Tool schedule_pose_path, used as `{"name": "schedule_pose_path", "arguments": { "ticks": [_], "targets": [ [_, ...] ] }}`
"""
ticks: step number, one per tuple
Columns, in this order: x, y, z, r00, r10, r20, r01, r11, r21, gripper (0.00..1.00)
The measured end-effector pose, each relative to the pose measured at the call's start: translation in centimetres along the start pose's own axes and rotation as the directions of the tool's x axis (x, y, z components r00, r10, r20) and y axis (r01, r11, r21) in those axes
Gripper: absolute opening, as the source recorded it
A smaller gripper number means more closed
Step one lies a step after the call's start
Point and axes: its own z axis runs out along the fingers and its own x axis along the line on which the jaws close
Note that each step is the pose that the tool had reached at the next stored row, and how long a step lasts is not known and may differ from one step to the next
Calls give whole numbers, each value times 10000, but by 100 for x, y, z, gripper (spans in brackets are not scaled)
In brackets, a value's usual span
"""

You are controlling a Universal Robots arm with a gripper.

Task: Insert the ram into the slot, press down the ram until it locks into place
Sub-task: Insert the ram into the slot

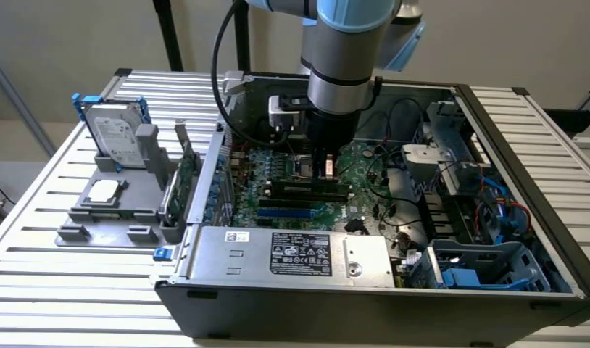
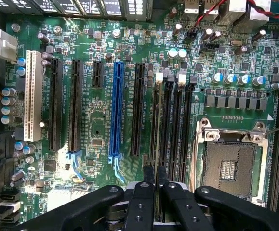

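My gripper [image 1: 324, 172] hangs low inside the open computer case, just over the row of black memory sockets [image 1: 300, 192]. In the wrist view its two black fingers [image 2: 149, 175] stand close together with a narrow gap. A thin green strip, the ram [image 2: 154, 125], runs edge-on from that gap along the outermost slot of the group, on the blue slot's side. The other parallel slots [image 2: 178, 120] beside it are bare, with light clips [image 2: 181, 76] at their far ends. I cannot tell whether the ram is seated in the slot or just above it.
A long blue slot [image 2: 115, 110] and black card slots lie beside the memory sockets; the open processor socket [image 2: 231, 163] is on the other side. Outside the case, at the exterior view's left, stand a hard drive [image 1: 116, 138], a grey holder [image 1: 111, 203] and an upright green card [image 1: 188, 181].
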Motion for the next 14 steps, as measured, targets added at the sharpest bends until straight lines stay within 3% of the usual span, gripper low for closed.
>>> {"name": "schedule_pose_path", "arguments": {
  "ticks": [7, 14],
  "targets": [
    [-3, 8, 13, 10000, 1, -47, -1, 10000, 3, 14],
    [-16, 7, 19, 10000, 1, -50, -1, 10000, 5, 14]
  ]
}}
